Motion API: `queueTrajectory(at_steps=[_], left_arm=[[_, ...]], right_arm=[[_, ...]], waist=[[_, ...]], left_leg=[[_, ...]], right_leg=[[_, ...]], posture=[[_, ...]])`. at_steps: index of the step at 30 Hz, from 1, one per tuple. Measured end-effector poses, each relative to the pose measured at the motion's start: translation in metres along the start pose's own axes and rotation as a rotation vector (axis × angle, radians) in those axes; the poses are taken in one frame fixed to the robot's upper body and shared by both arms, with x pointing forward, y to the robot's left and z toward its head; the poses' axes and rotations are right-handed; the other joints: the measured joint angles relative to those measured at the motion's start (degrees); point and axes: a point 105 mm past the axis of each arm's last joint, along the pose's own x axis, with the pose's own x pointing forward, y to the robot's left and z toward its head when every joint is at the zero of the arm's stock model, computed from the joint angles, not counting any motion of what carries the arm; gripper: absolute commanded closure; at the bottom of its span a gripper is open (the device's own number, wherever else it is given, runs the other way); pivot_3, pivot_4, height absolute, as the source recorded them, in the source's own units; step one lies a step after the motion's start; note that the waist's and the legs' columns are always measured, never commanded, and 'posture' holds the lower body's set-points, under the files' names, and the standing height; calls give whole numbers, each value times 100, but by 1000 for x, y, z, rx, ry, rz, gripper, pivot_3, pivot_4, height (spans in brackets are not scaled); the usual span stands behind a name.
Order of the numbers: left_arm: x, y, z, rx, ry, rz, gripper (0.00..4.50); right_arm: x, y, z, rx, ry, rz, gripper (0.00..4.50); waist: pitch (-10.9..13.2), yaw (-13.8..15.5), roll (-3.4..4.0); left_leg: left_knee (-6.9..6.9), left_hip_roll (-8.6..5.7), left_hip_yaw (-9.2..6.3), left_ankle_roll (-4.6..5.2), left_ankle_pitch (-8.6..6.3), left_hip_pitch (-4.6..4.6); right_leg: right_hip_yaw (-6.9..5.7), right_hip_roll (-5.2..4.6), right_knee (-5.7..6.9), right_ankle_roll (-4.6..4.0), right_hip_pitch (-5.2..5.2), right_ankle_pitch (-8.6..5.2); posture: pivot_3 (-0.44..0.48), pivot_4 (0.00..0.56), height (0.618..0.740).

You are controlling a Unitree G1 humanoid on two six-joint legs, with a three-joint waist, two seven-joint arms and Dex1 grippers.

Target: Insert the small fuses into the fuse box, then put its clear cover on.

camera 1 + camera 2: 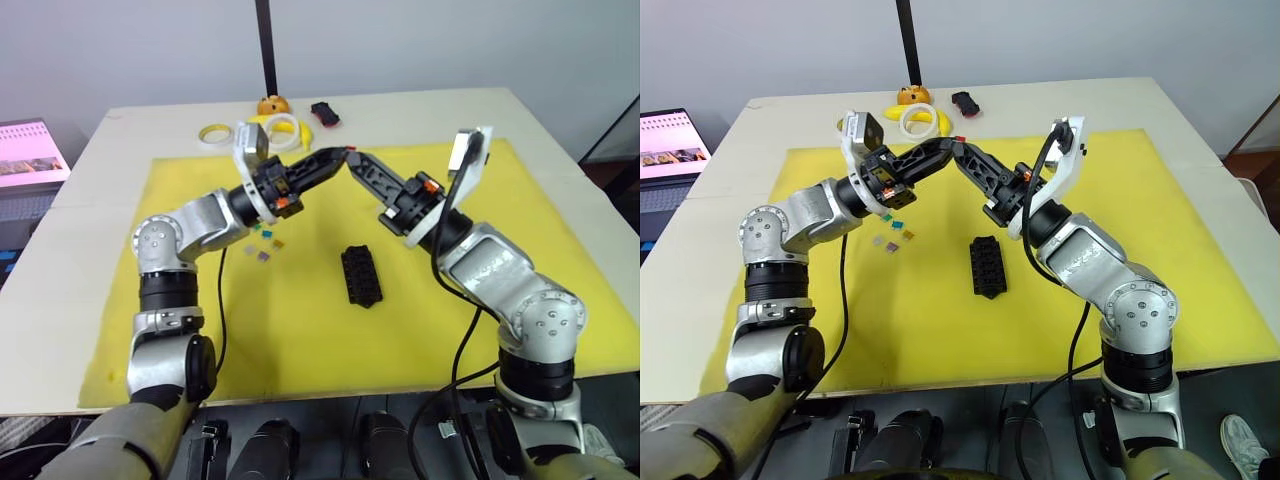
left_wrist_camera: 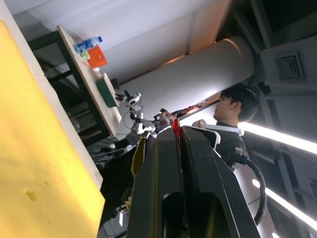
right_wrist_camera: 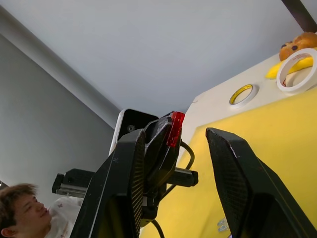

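Left gripper (image 1: 952,143) is clamped on a red fuse (image 3: 175,128) at its fingertips, raised above the yellow mat (image 1: 300,330) beyond the far end of the fuse box (image 1: 361,274). Right gripper (image 3: 176,144) meets it tip to tip with fingers spread, the red fuse just beside one finger. Remaining small fuses (image 1: 266,243) lie on the mat to the left of the fuse box, under the left arm.

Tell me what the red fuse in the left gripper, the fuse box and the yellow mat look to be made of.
Red fuse: translucent glossy plastic, light glows through it. Fuse box: black moulded plastic, apparently matte, with slotted rows. Yellow mat: probably foam or soft rubber; matte, dimpled surface. Left gripper pinches the fuse; right gripper is open around it.
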Motion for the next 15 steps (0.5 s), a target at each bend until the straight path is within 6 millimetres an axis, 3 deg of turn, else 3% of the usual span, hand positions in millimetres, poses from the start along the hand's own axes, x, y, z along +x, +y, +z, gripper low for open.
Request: queueTrajectory(at_steps=[3,5,6,15], left_arm=[[0,0,0,0,0,0,4500],[0,0,0,0,-1,0,4500],[0,0,0,-1,-2,-1,4500],[-1,0,0,-4,-6,-10,4500]], right_arm=[[0,0,-1,3,1,0,3219],[1,1,-2,6,3,1,4211],[1,1,-2,8,3,1,4431],[1,2,-2,27,5,3,4431]], waist=[[0,0,0],[0,1,0],[0,2,0],[0,1,0]], left_leg=[[0,0,0,0,0,0],[0,0,0,0,0,0],[0,0,0,0,0,0],[0,0,0,0,0,0]], right_leg=[[0,0,0,0,0,0],[0,0,0,0,0,0],[0,0,0,0,0,0],[0,0,0,0,0,0]], posture=[[0,150,740],[0,150,740],[0,150,740],[0,150,740]])
